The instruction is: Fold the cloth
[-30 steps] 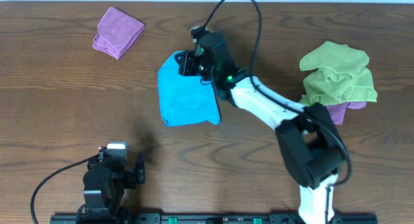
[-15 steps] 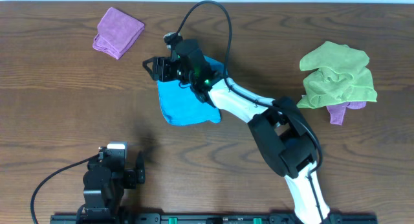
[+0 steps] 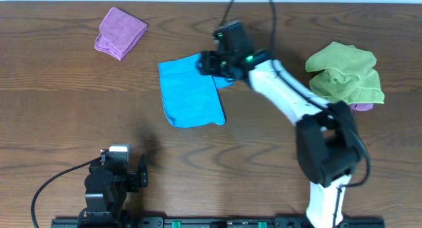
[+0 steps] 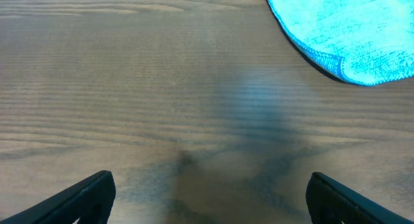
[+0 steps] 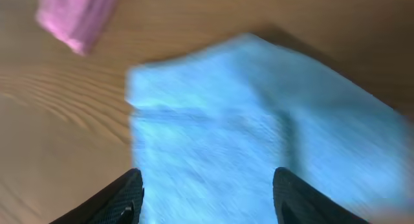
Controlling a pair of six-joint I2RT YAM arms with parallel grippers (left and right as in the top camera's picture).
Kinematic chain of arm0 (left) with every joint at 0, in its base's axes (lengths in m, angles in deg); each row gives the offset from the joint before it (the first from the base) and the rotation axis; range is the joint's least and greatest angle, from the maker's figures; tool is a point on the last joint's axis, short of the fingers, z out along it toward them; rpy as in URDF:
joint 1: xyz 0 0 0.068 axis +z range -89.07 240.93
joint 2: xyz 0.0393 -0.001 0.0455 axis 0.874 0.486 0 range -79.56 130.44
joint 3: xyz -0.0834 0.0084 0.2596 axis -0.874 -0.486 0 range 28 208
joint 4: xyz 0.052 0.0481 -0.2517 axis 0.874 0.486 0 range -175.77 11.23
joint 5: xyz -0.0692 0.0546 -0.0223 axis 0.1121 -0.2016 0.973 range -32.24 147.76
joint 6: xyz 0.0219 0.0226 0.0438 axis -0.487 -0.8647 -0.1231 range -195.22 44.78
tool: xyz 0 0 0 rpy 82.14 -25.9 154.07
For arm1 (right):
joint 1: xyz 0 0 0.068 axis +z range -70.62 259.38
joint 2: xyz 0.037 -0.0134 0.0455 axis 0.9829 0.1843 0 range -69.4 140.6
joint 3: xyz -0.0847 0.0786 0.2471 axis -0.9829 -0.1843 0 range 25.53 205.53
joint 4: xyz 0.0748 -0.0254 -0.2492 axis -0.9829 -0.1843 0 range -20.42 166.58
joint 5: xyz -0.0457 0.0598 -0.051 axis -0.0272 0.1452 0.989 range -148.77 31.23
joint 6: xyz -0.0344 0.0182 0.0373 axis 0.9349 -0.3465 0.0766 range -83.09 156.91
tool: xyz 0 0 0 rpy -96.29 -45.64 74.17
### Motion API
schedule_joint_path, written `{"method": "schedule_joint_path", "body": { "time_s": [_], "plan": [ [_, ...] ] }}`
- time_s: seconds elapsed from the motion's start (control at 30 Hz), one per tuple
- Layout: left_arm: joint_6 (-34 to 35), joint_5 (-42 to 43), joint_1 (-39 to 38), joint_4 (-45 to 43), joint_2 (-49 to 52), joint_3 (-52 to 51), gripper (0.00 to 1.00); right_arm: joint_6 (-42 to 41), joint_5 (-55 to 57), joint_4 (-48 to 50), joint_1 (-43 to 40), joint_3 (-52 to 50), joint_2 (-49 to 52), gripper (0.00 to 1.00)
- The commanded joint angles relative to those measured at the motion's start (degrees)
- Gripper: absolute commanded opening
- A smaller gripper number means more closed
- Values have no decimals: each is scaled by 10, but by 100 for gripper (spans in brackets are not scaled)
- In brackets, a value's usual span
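Overhead, the right gripper (image 3: 206,63), fingers apart, hangs over the rectangular blue fabric cloth (image 3: 188,99); the left gripper (image 4: 208,188) is likewise parted.

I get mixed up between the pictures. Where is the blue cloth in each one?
Overhead: the blue cloth lies near the middle, slightly up.
Left wrist: only its edge, top right corner.
Right wrist: blurry, filling the middle.
Shared landmark: the brown wooden table under it.
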Motion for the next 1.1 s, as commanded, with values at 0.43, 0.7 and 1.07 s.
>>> {"method": "schedule_joint_path", "body": {
  "time_s": [0.43, 0.7, 1.07],
  "plan": [
    [-6, -7, -2, 3, -4, -7, 95, 201, 29, -340, -19, -22, -29, 61],
    [-6, -6, -2, 3, -4, -7, 95, 348, 85, -318, 40, -25, -29, 64],
    [-6, -6, -2, 3, -4, -7, 95, 370, 172, -296, 94, -61, -24, 61]
  ]
}}
